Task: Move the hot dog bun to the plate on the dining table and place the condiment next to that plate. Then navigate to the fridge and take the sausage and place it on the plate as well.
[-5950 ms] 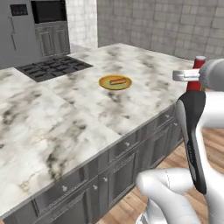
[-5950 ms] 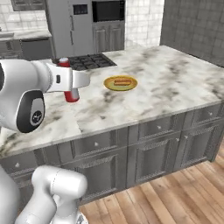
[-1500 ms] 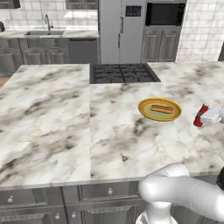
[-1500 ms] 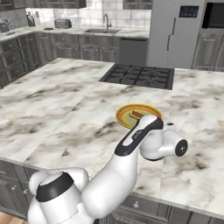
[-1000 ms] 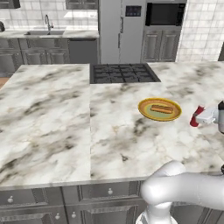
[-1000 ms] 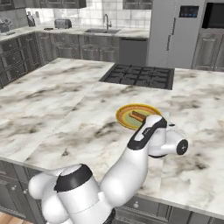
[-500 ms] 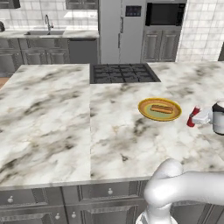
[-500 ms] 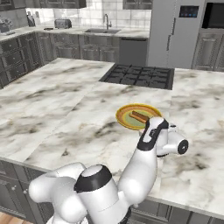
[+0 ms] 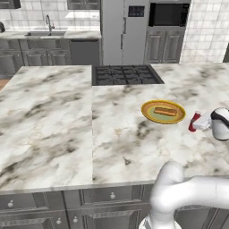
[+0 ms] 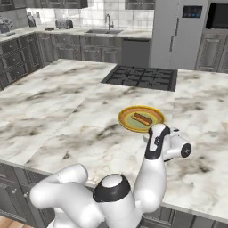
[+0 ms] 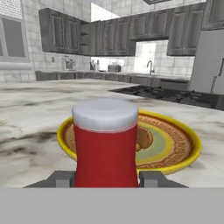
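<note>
Fridge (image 9: 123,31) stands at the back wall, well apart from the dining tabletop (image 9: 53,120), a veined marble island w/ a black cooktop (image 9: 125,74) set in its far side. Plate (image 9: 163,111) sits on the tabletop w/ the hot dog bun (image 9: 165,111) lying on it. Condiment (image 11: 105,142), a red bottle w/ white cap, is upright just beside the plate, jaws clamped on its sides.

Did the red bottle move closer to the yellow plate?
Yes. In the left base view the condiment, held by the end effector, has slid left toward the plate, which stayed put on the dining table.
</note>
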